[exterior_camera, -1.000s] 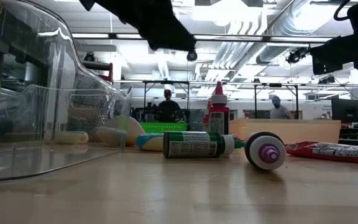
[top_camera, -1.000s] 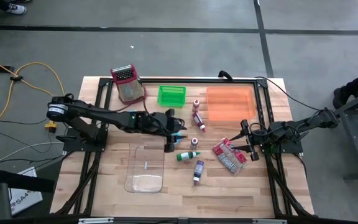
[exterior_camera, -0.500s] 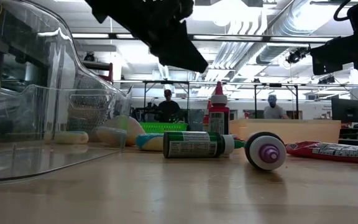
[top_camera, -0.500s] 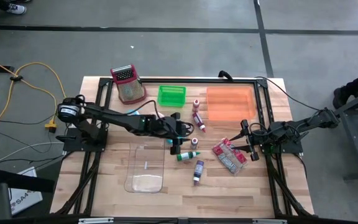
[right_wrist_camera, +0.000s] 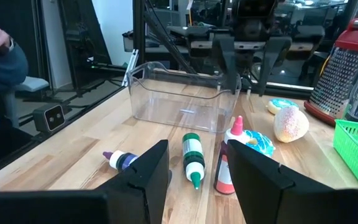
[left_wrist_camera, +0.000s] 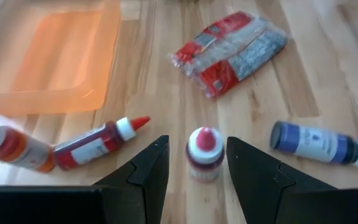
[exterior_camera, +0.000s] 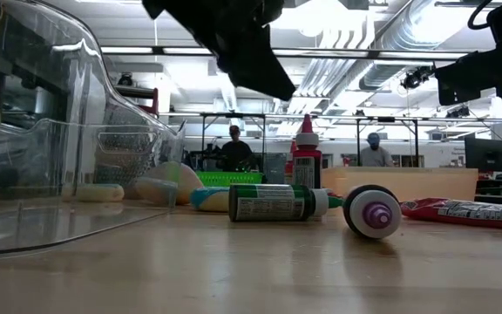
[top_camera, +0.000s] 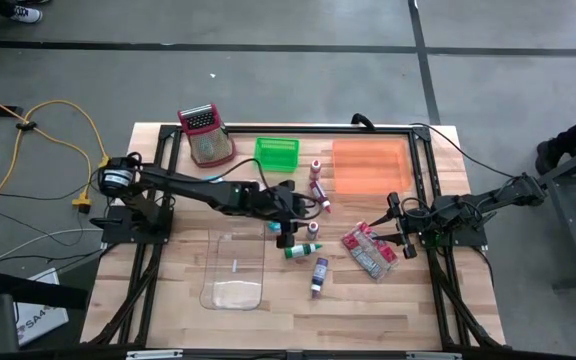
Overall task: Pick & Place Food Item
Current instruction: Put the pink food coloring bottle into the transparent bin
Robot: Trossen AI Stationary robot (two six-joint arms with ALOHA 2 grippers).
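overhead first: left gripper point(top_camera: 290, 222) reaches out over the middle of the wooden table point(top_camera: 188, 310), hanging above a small upright red-capped bottle point(top_camera: 312, 227) with its fingers apart and nothing between them. just below lies a green bottle point(top_camera: 301, 250) on its side, and nearer the front edge a purple bottle point(top_camera: 319, 274). a clear plastic bin point(top_camera: 233, 266) sits left of these. toward the back stand a green basket point(top_camera: 276, 152), an orange tray point(top_camera: 371, 166) and a box grater point(top_camera: 204, 134). right gripper point(top_camera: 390, 228) waits at the right side, just beside a red and grey snack packet point(top_camera: 370, 250), fingers spread and empty.

low view: green bottle point(exterior_camera: 275, 202) lies flat at the centre, the purple bottle's cap point(exterior_camera: 372, 212) faces the camera to its right, and a red bottle point(exterior_camera: 305, 162) stands upright behind. the clear bin point(exterior_camera: 59, 157) fills the left, and the snack packet point(exterior_camera: 469, 212) lies at the far right. the left arm's dark bulk hangs overhead. two people show in the room beyond.

left wrist view: both dark fingers point(left_wrist_camera: 148, 171) stand apart with the upright red-capped bottle point(left_wrist_camera: 204, 151) between them, not touched. a red bottle lying flat point(left_wrist_camera: 96, 144), the purple bottle point(left_wrist_camera: 321, 142), the snack packet point(left_wrist_camera: 230, 51) and the orange tray point(left_wrist_camera: 51, 59) lie beyond.

right wrist view: own fingers point(right_wrist_camera: 145, 169) apart and empty, facing the green bottle point(right_wrist_camera: 192, 157), purple bottle point(right_wrist_camera: 122, 160) and clear bin point(right_wrist_camera: 179, 96).
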